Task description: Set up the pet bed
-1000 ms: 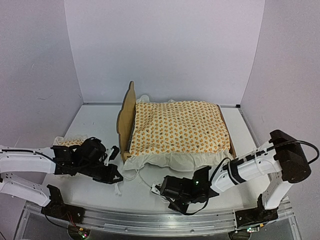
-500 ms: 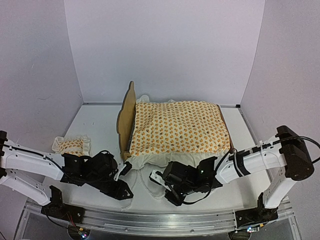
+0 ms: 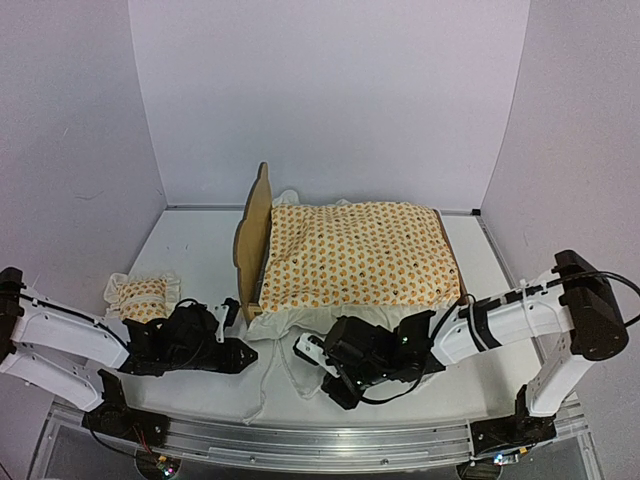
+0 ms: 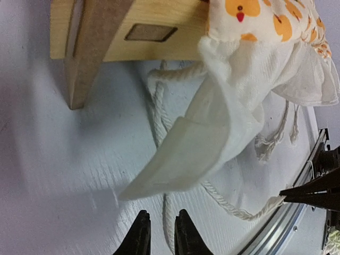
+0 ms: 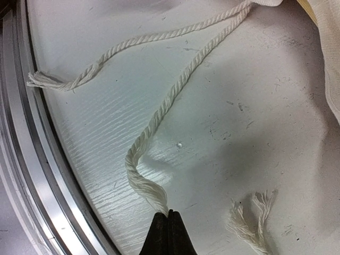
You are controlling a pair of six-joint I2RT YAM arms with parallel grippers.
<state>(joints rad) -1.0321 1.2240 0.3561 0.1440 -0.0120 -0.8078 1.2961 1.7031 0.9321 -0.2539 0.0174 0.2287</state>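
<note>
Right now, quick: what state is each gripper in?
Left gripper: fingertips slightly apart and empty, a tie cord lying on the table beyond them.
Right gripper: closed, pinching a twisted white cord.

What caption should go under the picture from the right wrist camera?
The right gripper pinches one end of a white cord lying on the table.
</note>
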